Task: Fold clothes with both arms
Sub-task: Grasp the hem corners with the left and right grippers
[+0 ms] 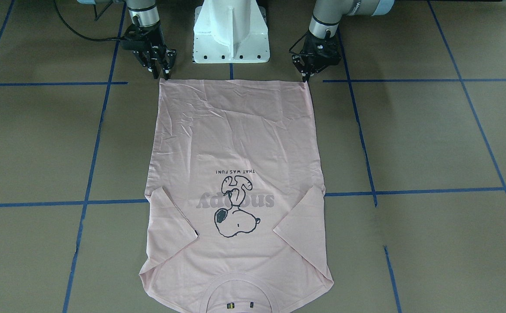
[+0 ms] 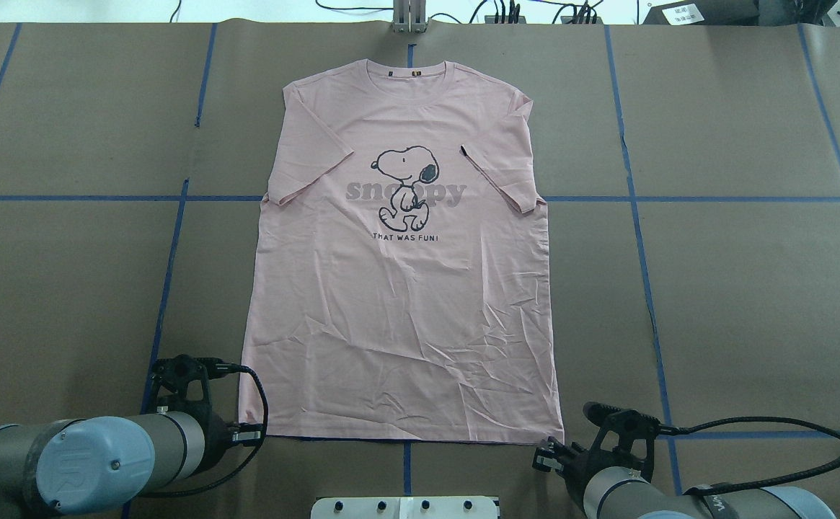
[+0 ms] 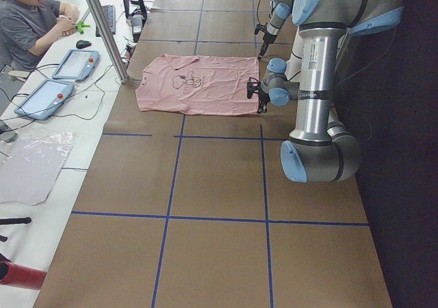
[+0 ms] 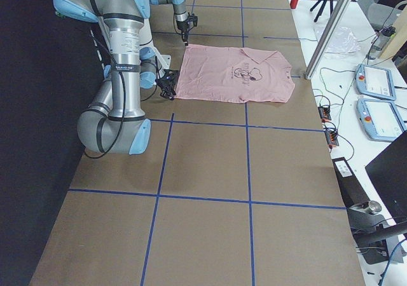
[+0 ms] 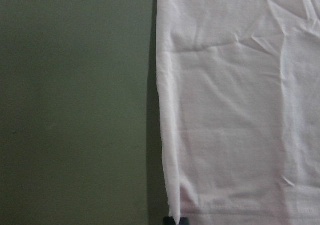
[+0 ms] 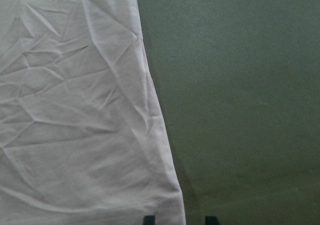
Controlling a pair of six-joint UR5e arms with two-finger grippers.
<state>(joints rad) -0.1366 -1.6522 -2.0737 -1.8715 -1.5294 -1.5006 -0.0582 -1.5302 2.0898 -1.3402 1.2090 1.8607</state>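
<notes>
The pale pink T-shirt (image 1: 235,143) (image 2: 398,303) lies flat and face up on the table. Its Snoopy print is on top, both sleeves are folded in over the front, and the hem is toward the robot. My left gripper (image 1: 306,78) (image 2: 250,435) is down at one hem corner. In the left wrist view its fingers show as two dark tips (image 5: 178,220) closed on that corner. My right gripper (image 1: 160,73) (image 2: 546,458) is at the other hem corner and open. Its two fingertips (image 6: 148,219) stand apart, one on either side of the shirt's edge (image 6: 75,110).
The white pedestal base (image 1: 231,34) stands between the two arms, just behind the hem. Blue tape lines (image 1: 92,143) cross the brown table around the shirt. A person (image 3: 31,20) sits at a side bench with tablets, beyond the collar end.
</notes>
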